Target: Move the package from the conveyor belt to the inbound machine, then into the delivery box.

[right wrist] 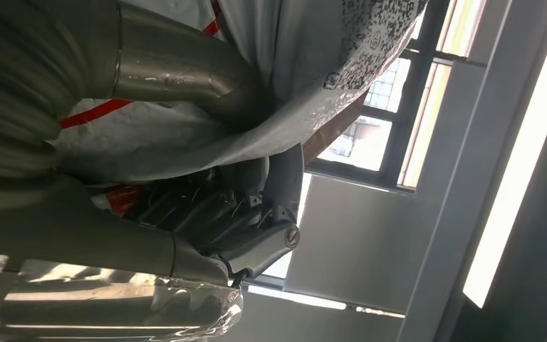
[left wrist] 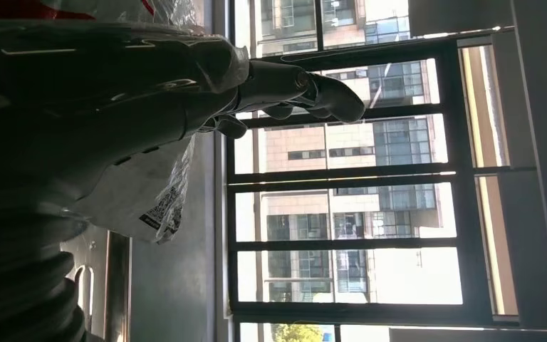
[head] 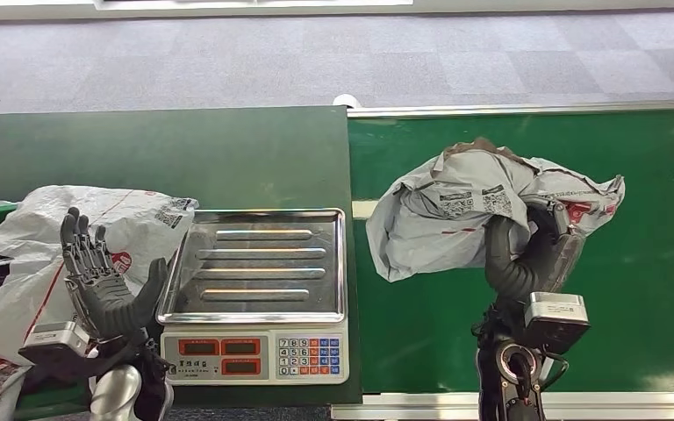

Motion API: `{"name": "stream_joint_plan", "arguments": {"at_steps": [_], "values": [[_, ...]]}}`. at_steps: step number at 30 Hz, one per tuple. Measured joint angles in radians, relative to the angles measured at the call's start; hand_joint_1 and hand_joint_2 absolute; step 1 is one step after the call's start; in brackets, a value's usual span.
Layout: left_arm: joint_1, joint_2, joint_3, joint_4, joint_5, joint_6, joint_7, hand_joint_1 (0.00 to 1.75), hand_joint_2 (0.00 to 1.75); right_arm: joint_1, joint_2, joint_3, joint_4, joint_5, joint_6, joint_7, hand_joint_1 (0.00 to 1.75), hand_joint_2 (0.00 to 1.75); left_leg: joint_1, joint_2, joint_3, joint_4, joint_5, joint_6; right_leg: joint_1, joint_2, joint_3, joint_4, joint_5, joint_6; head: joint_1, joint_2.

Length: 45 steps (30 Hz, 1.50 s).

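Left hand [head: 96,281] raised, fingers spread, empty, beside weighing scale [head: 254,294]; right hand [head: 535,250] grasping crumpled grey package [head: 456,215], lifted above green conveyor belt [head: 649,263]

Scale [head: 254,355], front panel: keypad with digit keys 1–9 legible in three rows (7 8 9 / 4 5 6 / 1 2 3), plus coloured function keys, legends too small to read. Small line of print below the left display window, unreadable. The red display windows show no legible figures.

Grey package [head: 465,210] held by right hand [head: 540,241]: QR-type codes and lines of black print, red marking; no characters readable. Same code pattern visible in right wrist view, unreadable.

Grey bag [head: 149,215] beside scale: barcode label and round red logo, text illegible.
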<state>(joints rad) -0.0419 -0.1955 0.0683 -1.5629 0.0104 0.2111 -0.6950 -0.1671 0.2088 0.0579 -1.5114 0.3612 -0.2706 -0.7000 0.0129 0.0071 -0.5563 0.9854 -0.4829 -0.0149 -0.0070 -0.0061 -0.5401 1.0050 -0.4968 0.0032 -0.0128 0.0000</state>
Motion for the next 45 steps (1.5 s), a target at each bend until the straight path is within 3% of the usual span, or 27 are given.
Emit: {"name": "stream_joint_plan", "arguments": {"at_steps": [4, 10, 16, 20, 27, 38, 45], "values": [[0.000, -0.004, 0.006, -0.027, 0.004, 0.013, 0.000, 0.00, 1.75, -0.013, -0.002, 0.026, -0.007, 0.048, -0.013, 0.001, 1.75, 1.75, 0.000, 0.000, -0.001, 0.000, 0.000, 0.000, 0.000, 0.000, 0.000, 0.000, 0.000, 0.000, 0.000, 0.000], [-0.013, -0.011, 0.009, -0.044, 0.034, -0.006, 0.000, 0.00, 1.75, -0.134, -0.016, 0.157, 0.087, 0.347, -0.082, 0.040, 1.75, 1.75, 0.000, 0.000, 0.000, 0.000, 0.000, 0.000, 0.000, 0.001, 0.000, 0.000, 0.000, 0.000, 0.000, 0.000], [-0.030, -0.009, 0.010, -0.023, 0.039, -0.013, 0.000, 0.00, 1.75, -0.363, -0.021, 0.378, 0.391, 0.659, -0.109, 0.150, 1.75, 1.75, 0.000, 0.001, 0.001, 0.000, 0.002, 0.000, 0.000, 0.000, 0.000, 0.002, 0.001, -0.001, 0.000, 0.000], [-0.030, -0.002, 0.012, 0.001, 0.039, -0.019, 0.000, 0.00, 1.75, -0.496, -0.009, 0.536, 0.643, 0.762, -0.105, 0.181, 1.75, 1.75, 0.000, -0.001, 0.000, 0.000, 0.002, 0.000, 0.000, -0.001, 0.000, 0.002, 0.001, -0.001, 0.000, 0.000], [-0.028, 0.009, 0.019, 0.033, 0.036, -0.015, 0.000, 0.00, 1.75, -0.586, 0.016, 0.690, 0.899, 0.768, -0.084, 0.182, 1.75, 1.75, 0.000, -0.001, -0.002, 0.000, 0.002, 0.000, 0.000, -0.001, -0.001, 0.001, 0.001, -0.001, 0.000, 0.000], [-0.019, 0.032, 0.023, 0.079, 0.040, -0.005, 0.000, 0.00, 1.75, -0.620, 0.083, 0.784, 1.050, 0.745, -0.001, 0.192, 1.75, 1.75, 0.000, -0.001, -0.001, 0.000, 0.002, 0.000, 0.000, -0.001, -0.002, 0.002, 0.001, -0.001, 0.000, 0.000], [-0.018, 0.039, 0.023, 0.101, 0.041, -0.011, 0.000, 0.00, 1.75, -0.620, 0.108, 0.804, 1.092, 0.738, -0.094, 0.250, 1.75, 1.75, 0.000, 0.000, -0.002, 0.000, 0.002, 0.000, 0.000, -0.001, -0.002, 0.001, 0.001, -0.001, 0.000, 0.000]]}}
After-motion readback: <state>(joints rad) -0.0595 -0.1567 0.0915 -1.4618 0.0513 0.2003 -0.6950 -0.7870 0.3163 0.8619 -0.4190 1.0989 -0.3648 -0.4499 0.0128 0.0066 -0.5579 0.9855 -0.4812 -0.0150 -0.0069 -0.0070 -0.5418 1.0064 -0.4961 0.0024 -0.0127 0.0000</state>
